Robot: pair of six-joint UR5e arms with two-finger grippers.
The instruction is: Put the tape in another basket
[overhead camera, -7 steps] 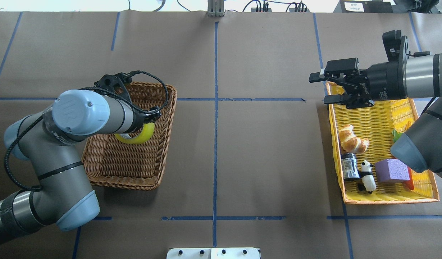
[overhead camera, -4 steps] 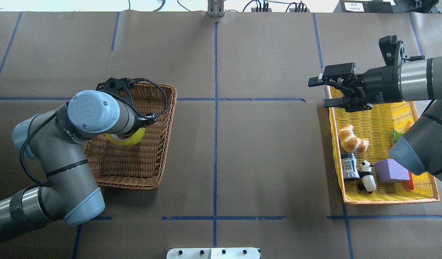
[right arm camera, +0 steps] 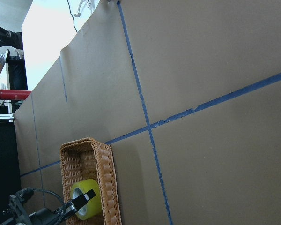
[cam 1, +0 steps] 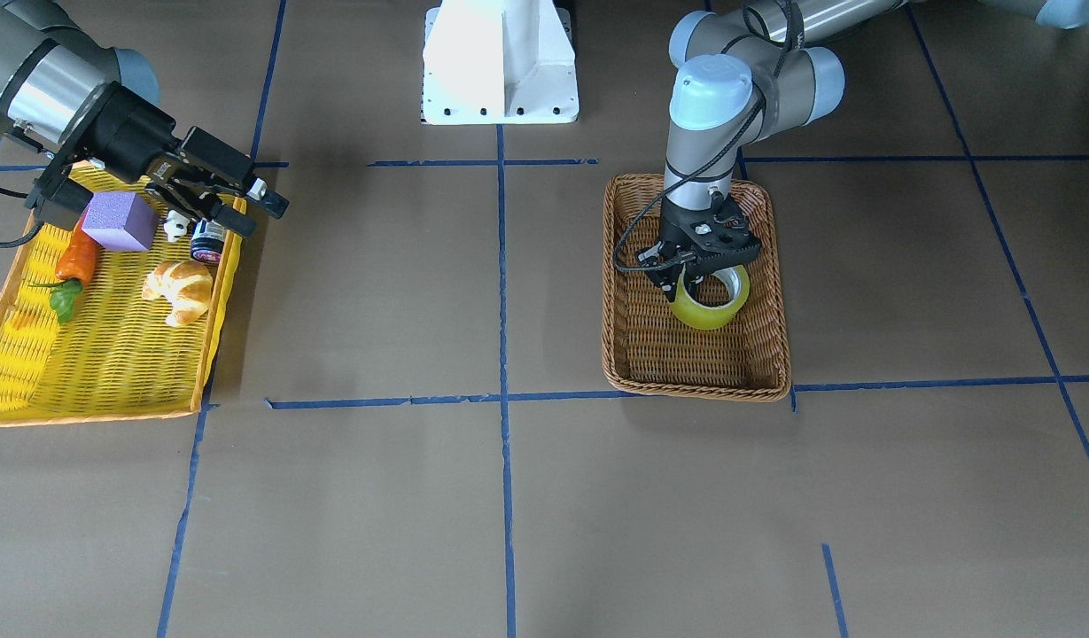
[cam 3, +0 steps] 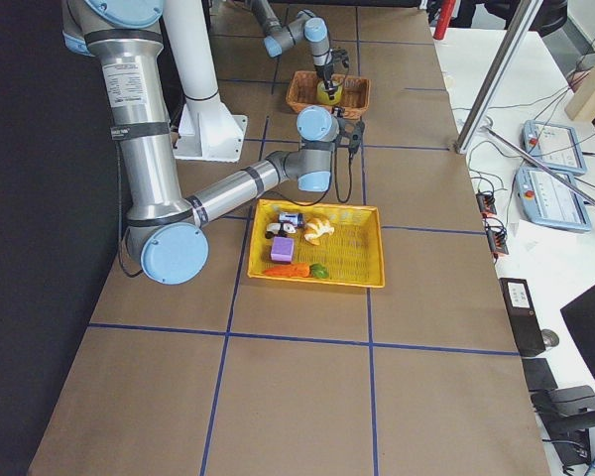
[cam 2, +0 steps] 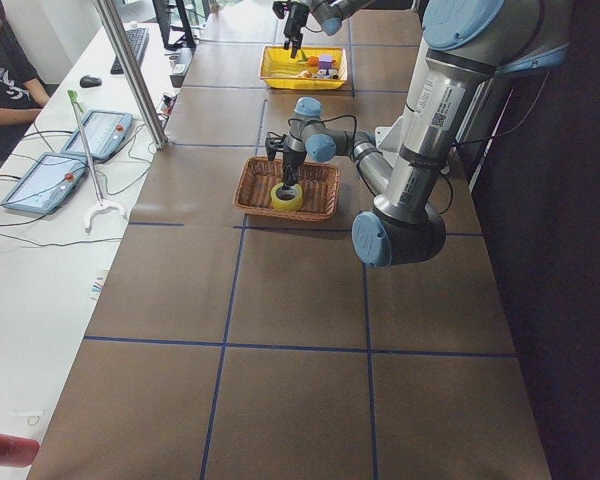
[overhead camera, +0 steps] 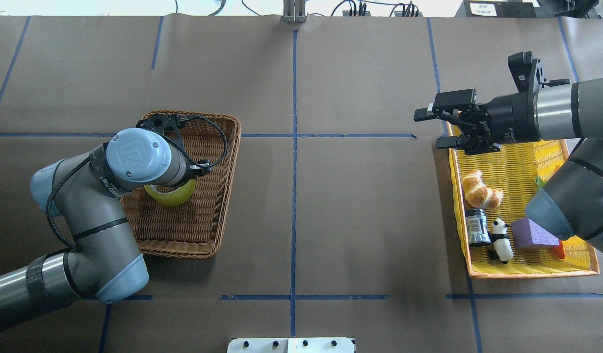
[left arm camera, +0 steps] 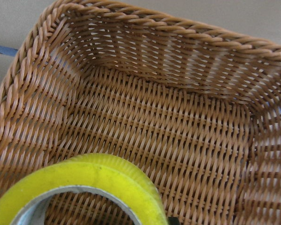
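Observation:
The yellow-green tape [cam 1: 714,307] is in the brown wicker basket [cam 1: 695,386], near its middle. My left gripper [cam 1: 691,282] points straight down and is shut on the roll's wall, holding it tilted just above or on the basket floor. In the overhead view my left wrist hides most of the tape [overhead camera: 176,197], and the wicker basket [overhead camera: 183,250] lies under the arm. The left wrist view shows the tape [left arm camera: 84,180] close up against the weave. My right gripper [overhead camera: 429,129] is open and empty over the far left corner of the yellow basket [overhead camera: 527,272].
The yellow basket holds a croissant [overhead camera: 480,191], a dark jar [overhead camera: 477,226], a toy panda [overhead camera: 501,239], a purple block [overhead camera: 534,233] and a carrot [cam 1: 76,257]. The robot's white base [cam 1: 500,62] stands at the table's near edge. Blue tape lines cross the brown table.
My left arm has carried the tape toward the robot's side of the wicker basket and lower into it. My right gripper has drifted slightly down, still open.

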